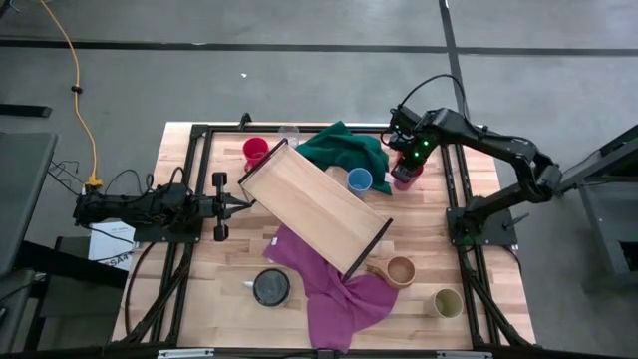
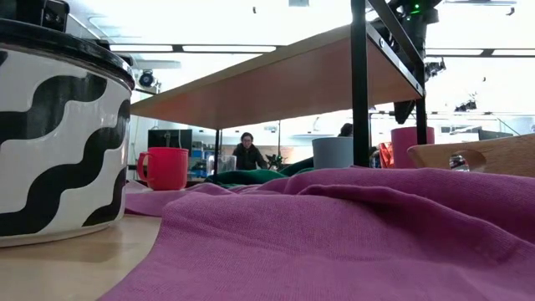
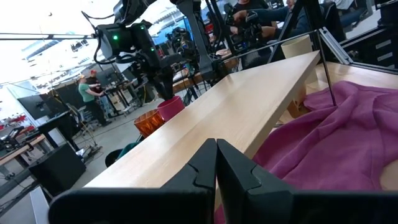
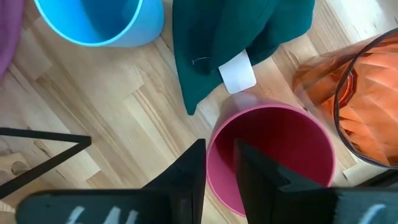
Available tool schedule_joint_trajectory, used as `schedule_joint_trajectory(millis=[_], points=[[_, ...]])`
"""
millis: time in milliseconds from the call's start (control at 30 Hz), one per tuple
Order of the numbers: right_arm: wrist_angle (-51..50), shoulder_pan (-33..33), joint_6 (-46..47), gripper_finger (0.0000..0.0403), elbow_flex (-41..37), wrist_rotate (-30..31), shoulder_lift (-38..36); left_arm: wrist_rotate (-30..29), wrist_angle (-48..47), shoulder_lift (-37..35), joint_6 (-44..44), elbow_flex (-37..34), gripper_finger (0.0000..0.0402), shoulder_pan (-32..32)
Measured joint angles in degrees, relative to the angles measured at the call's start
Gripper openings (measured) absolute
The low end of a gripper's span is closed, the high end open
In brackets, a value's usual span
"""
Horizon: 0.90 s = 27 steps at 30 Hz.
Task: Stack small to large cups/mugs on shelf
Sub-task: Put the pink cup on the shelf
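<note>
The shelf (image 1: 314, 204) stands slantwise across the middle of the table, on its black end frames. A magenta cup (image 4: 273, 149) stands upright on the table at the far right, between an orange ribbed cup (image 4: 367, 106) and a blue cup (image 4: 93, 18). My right gripper (image 4: 221, 168) points down over the magenta cup (image 1: 407, 183). It is open, with one finger outside the near rim and one inside. My left gripper (image 3: 216, 163) rests shut at the table's left edge (image 1: 234, 204), pointing level at the shelf. My right gripper straddles the magenta cup's rim (image 4: 211, 163) from above, one finger (image 4: 191, 168) outside the wall and one (image 4: 252, 171) inside the hollow. I cannot tell whether either finger touches the wall. The cup stands upright on the table.
A green cloth (image 1: 344, 150) lies beside the magenta cup. A purple cloth (image 1: 329, 289) runs under the shelf's near end. A red cup (image 1: 255, 152) and a clear glass (image 1: 289, 135) stand at the back, with a black patterned cup (image 1: 270, 287), a tan mug (image 1: 399, 269) and an olive cup (image 1: 446, 302) near the front.
</note>
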Motion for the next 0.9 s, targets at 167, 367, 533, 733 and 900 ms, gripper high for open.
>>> schedule_joint_trajectory(millis=[167, 367, 533, 733, 900], points=[[0.0, 0.0, 0.2, 0.0075, 0.0, -0.3, 0.0, 0.0, 0.0, 0.0, 0.0, 0.0, 0.0001, 0.0], [-0.1, 0.0, 0.5, 0.0075, 0.0, -0.8, 0.0, 0.0, 0.0, 0.0, 0.0, 0.0, 0.0001, 0.0], [0.1, 0.0, 1.1, 0.0075, -0.2, -0.9, 0.0, 0.0, 0.0, 0.0, 0.0, 0.0, 0.0001, 0.0], [2.3, 0.0, 1.8, 0.0075, -5.3, -0.9, 0.0, 0.0, 0.0, 0.0, 0.0, 0.0, 0.0001, 0.0], [5.0, 0.0, 2.0, 0.0075, -9.3, -0.8, 0.0, 0.0, 0.0, 0.0, 0.0, 0.0, 0.0001, 0.0]])
